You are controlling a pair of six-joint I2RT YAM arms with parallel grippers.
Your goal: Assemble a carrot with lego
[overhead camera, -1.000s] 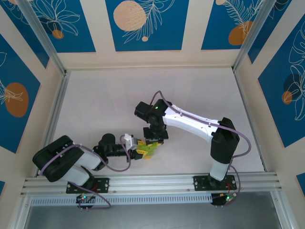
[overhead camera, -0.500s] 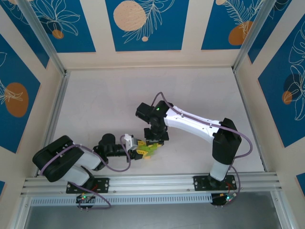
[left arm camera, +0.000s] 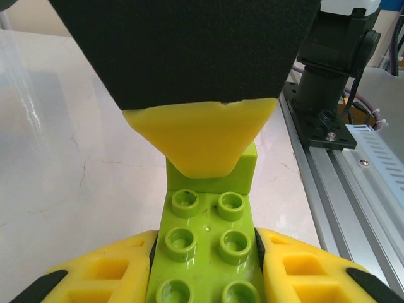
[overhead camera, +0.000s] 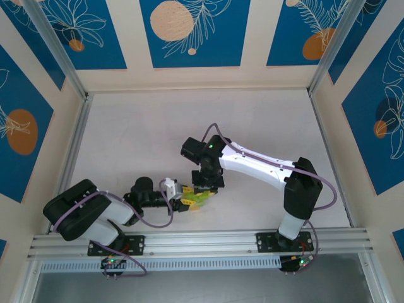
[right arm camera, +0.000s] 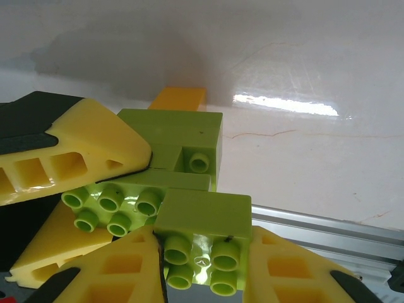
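Near the front edge of the table (overhead camera: pixel 189 126), the left claw (overhead camera: pixel 185 198) is being clamped shut on the carrot (overhead camera: pixel 201 199), whose long axis is being pointed toward the right claw (overhead camera: pixel 206 188); there a brick (right arm camera: pixel 201 221) is being pinched tight, touching the carrot.

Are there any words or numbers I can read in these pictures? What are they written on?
None can be read. The lime-green bricks and the yellow end effector fingers carry no letters or numbers. The blue wall panels have drawings of leaves and circles, no writing.
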